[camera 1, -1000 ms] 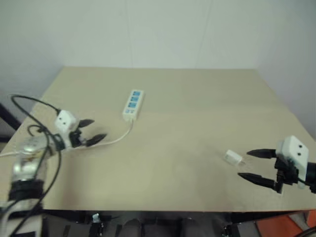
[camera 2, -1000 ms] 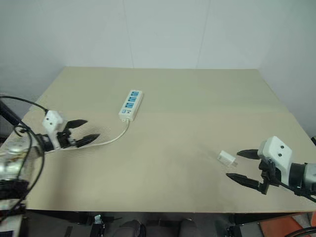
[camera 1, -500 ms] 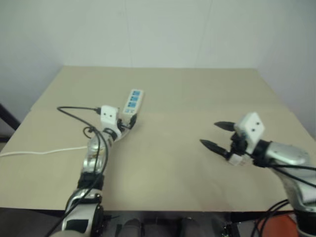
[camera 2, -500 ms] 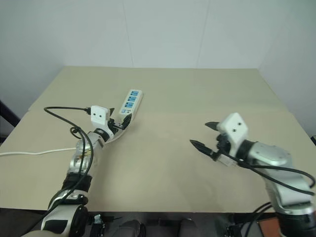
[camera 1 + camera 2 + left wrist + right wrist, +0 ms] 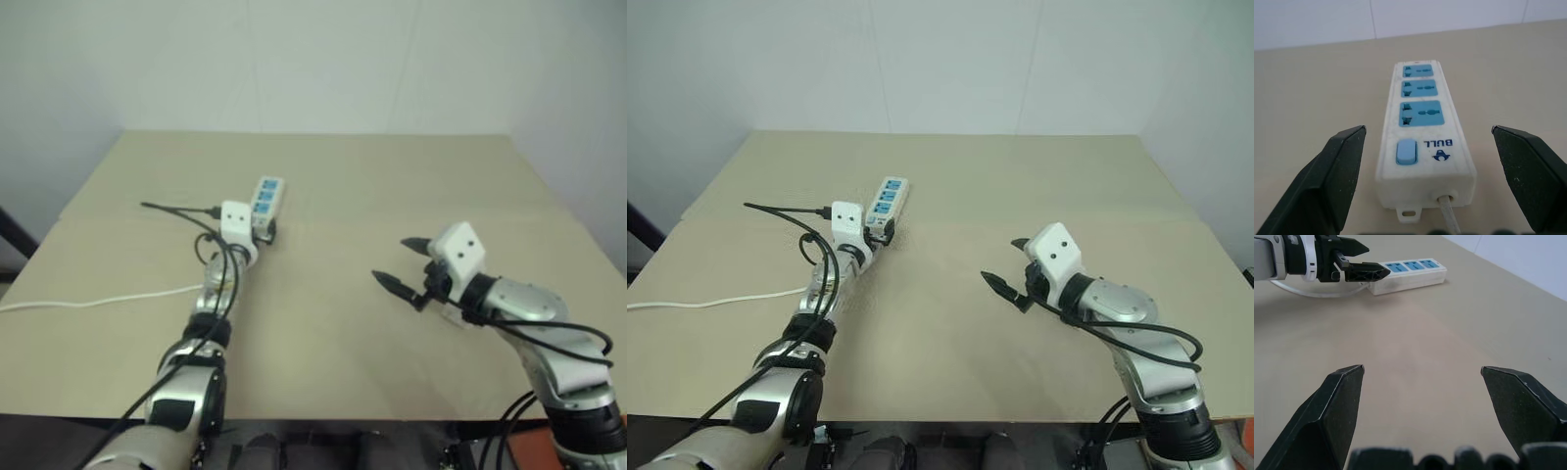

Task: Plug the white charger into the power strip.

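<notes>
Jaws of both grippers spread wide, holding nothing.

Left gripper (image 5: 1425,147) reaches forward, level, jaws spread wide; right gripper (image 5: 400,262) angles leftward, equally spread.

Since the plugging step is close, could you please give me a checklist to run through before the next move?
1. Left gripper open: ok.
2. Power strip lined up between the left fingers, cord end nearest: ok.
3. Three blue sockets free: ok.
4. Right gripper open: ok.
5. Charger held by the right gripper: not ok, bare table lies between its fingers.
6. Where the charger lies: on the table, under the right gripper's wrist.
</notes>
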Tool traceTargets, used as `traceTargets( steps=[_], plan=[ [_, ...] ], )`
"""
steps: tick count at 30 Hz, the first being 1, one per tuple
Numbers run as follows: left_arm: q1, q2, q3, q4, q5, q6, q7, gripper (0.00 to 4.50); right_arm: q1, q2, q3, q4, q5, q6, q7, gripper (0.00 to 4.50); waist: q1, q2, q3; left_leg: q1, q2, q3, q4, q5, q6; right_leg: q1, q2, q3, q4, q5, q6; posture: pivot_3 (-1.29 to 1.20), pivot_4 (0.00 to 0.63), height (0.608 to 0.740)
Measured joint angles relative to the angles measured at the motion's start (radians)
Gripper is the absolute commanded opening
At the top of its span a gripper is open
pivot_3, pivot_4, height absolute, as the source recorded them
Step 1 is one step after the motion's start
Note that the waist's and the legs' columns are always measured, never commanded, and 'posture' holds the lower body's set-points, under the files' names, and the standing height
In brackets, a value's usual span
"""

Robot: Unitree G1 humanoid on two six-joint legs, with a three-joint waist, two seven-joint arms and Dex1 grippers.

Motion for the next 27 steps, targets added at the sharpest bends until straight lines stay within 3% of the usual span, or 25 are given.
traceTargets(
  steps=[19, 24, 27],
  plan=[
    [-0.119, -0.003, 0.028, 0.311, -0.001, -0.121, 0.008, 4.48, 0.031, 0.01, -0.007, -0.018, 0.0, 0.038, -0.033, 4.5, 0.002, 0.0, 0.0, 0.001, 0.0, 0.0, 0.0, 0.0, 0.0, 0.001, 0.0, 0.0, 0.0, 0.0, 0.0, 0.0, 0.15, 0.74],
    [-0.125, -0.01, 0.059, 0.326, -0.035, -0.121, -0.014, 3.26, 0.051, 0.009, -0.012, -0.026, -0.002, 0.04, -0.035, 4.5, 0.002, 0.0, 0.0, 0.001, 0.0, 0.0, 0.0, 0.0, 0.0, 0.001, 0.0, 0.0, 0.0, 0.0, 0.0, 0.0, 0.15, 0.74],
    [-0.127, -0.011, 0.056, 0.328, -0.033, -0.123, -0.009, 3.22, 0.051, 0.008, -0.012, -0.026, -0.003, 0.04, -0.036, 4.5, 0.002, 0.0, 0.0, 0.001, 0.0, 0.0, 0.0, 0.0, 0.0, 0.001, 0.0, 0.0, 0.0, 0.0, 0.0, 0.0, 0.15, 0.74]
  ],
)
